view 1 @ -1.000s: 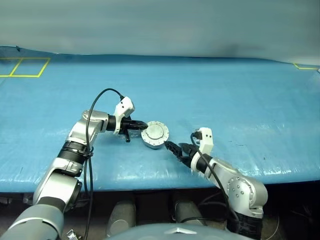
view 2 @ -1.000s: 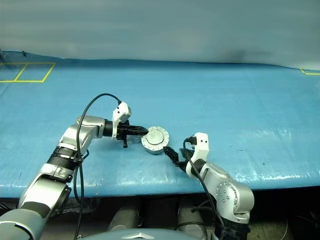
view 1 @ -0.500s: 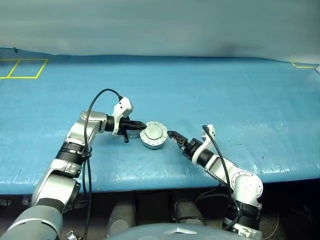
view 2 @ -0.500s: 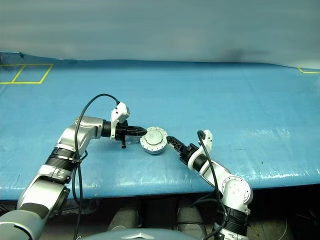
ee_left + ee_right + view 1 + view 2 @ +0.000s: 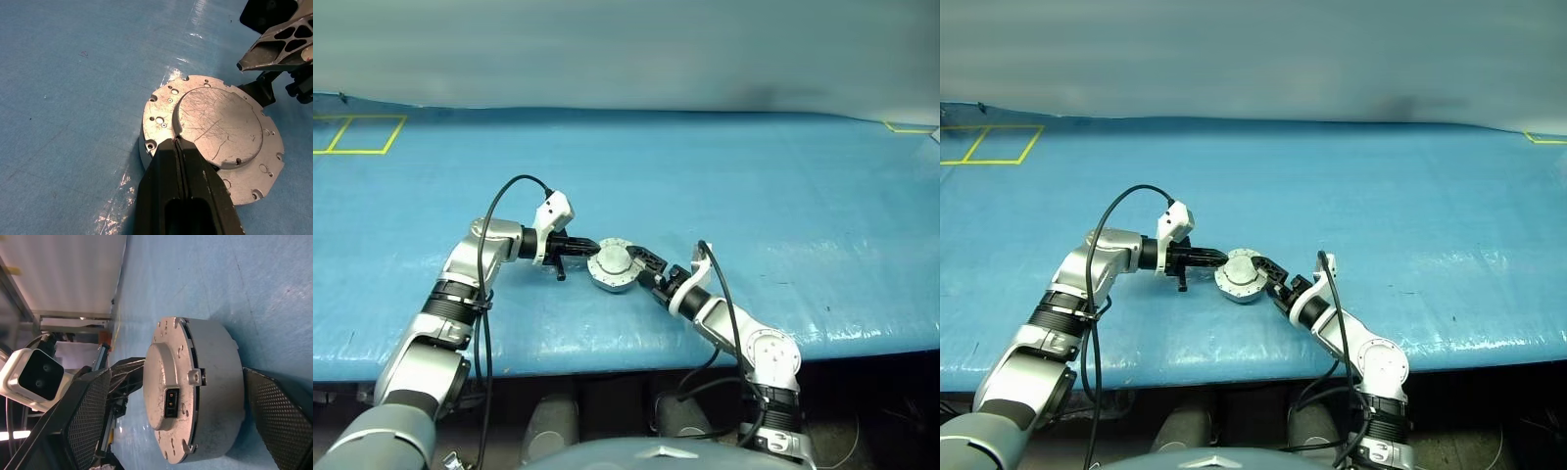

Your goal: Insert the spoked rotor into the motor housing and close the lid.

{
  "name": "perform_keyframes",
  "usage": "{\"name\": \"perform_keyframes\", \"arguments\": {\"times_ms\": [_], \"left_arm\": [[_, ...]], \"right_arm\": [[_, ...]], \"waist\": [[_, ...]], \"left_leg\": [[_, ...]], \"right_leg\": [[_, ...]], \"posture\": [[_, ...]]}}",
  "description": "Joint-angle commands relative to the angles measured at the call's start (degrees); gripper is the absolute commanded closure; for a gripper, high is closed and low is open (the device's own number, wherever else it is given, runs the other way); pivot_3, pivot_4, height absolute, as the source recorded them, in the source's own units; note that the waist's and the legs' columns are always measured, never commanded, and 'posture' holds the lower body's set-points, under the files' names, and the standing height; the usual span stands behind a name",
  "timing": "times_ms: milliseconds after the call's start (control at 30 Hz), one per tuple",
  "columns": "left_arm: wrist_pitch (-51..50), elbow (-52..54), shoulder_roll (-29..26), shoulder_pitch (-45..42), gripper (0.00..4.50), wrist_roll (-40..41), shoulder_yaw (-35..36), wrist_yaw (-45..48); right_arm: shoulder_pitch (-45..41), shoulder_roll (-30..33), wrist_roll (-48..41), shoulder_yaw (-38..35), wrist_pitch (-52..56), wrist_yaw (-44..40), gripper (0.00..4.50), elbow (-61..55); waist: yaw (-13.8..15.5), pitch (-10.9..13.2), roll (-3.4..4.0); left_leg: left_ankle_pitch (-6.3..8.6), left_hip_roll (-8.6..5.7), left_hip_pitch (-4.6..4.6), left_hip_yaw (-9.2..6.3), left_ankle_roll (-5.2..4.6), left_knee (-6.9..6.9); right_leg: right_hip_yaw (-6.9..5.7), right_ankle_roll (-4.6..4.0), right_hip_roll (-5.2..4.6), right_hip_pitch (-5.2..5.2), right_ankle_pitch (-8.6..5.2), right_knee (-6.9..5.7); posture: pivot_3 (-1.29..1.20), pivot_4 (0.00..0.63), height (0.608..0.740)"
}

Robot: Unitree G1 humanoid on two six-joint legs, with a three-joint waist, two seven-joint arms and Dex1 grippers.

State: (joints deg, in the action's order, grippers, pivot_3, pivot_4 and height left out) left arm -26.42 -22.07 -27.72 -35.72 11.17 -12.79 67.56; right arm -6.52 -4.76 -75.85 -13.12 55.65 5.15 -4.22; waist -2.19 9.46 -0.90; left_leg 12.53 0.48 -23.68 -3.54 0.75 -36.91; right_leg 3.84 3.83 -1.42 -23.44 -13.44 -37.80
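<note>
The motor housing [image 5: 215, 387] sits on the blue bench [image 5: 783, 186] with the lid [image 5: 217, 125] down on it — between the two arms. The left end effector [image 5: 178, 147], fingers pressed together, rests its tips on the lid's rim. The right end effector [image 5: 176, 416] stands spread wide, one finger either side of the housing without gripping it — the nearer arm to clamp it.

grey lid [image 5: 217, 128], blue table cover [image 5: 754, 176]

The closed lid [image 5: 215, 129] hides the motor housing's [image 5: 212, 387] inside from us; the left pincer [image 5: 177, 143] touches the lid's rim.
</note>
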Motion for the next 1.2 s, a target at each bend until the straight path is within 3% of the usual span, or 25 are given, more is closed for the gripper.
{"name": "perform_keyframes", "arguments": {"times_ms": [33,167,267,400,433,1200], "left_arm": [[-0.5,-0.5,0.2,1.1,4.50,-1.2,-2.0,0.7],[-0.3,-1.0,0.3,0.9,4.50,-1.4,-2.2,0.8],[-0.1,-1.3,0.4,0.7,4.50,-1.5,-2.3,0.9],[0.0,-1.2,0.5,0.8,4.50,-1.6,-2.3,1.0],[-0.1,-1.2,0.5,0.8,4.50,-1.6,-2.2,1.0],[0.0,-1.0,0.6,2.3,4.50,-2.4,-2.2,1.1]], "right_arm": [[1.2,-7.8,-5.4,3.6,0.4,0.8,0.02,-0.6],[3.3,-5.5,-6.8,6.0,2.2,2.0,0.20,0.0],[4.2,-4.8,-7.4,7.1,2.1,2.5,0.95,0.2],[4.9,-4.3,-7.8,8.2,1.7,2.7,2.29,0.3],[5.0,-4.2,-7.9,8.4,1.5,2.7,2.39,0.2],[9.1,-2.3,-7.2,8.2,-6.1,1.7,2.40,-6.7]], "waist": [[0.0,0.0,0.00],[-0.2,0.0,0.02],[-0.5,0.0,0.02],[-1.0,0.0,0.02],[-1.1,0.0,0.03],[-1.0,0.0,0.04]], "left_leg": [[0.00,0.00,-0.01,0.00,0.00,0.00],[0.01,0.02,0.00,-0.01,-0.01,0.06],[0.01,0.05,0.02,-0.01,-0.01,0.08],[0.00,0.07,0.02,0.01,-0.01,0.07],[0.00,0.07,0.02,0.01,-0.01,0.07],[0.01,0.02,0.00,0.00,-0.02,0.07]], "right_leg": [[0.00,0.00,0.00,-0.01,0.00,0.00],[0.00,0.00,0.02,-0.03,0.00,0.00],[0.00,-0.03,0.04,-0.03,-0.01,-0.01],[0.00,-0.06,0.04,-0.04,-0.04,-0.01],[0.01,-0.06,0.04,-0.04,-0.03,-0.01],[0.02,-0.02,0.00,-0.03,-0.03,0.01]], "posture": [[0.00,0.150,0.740],[0.00,0.150,0.740],[0.00,0.150,0.740],[0.00,0.150,0.740],[0.00,0.150,0.740],[0.00,0.150,0.740]]}}
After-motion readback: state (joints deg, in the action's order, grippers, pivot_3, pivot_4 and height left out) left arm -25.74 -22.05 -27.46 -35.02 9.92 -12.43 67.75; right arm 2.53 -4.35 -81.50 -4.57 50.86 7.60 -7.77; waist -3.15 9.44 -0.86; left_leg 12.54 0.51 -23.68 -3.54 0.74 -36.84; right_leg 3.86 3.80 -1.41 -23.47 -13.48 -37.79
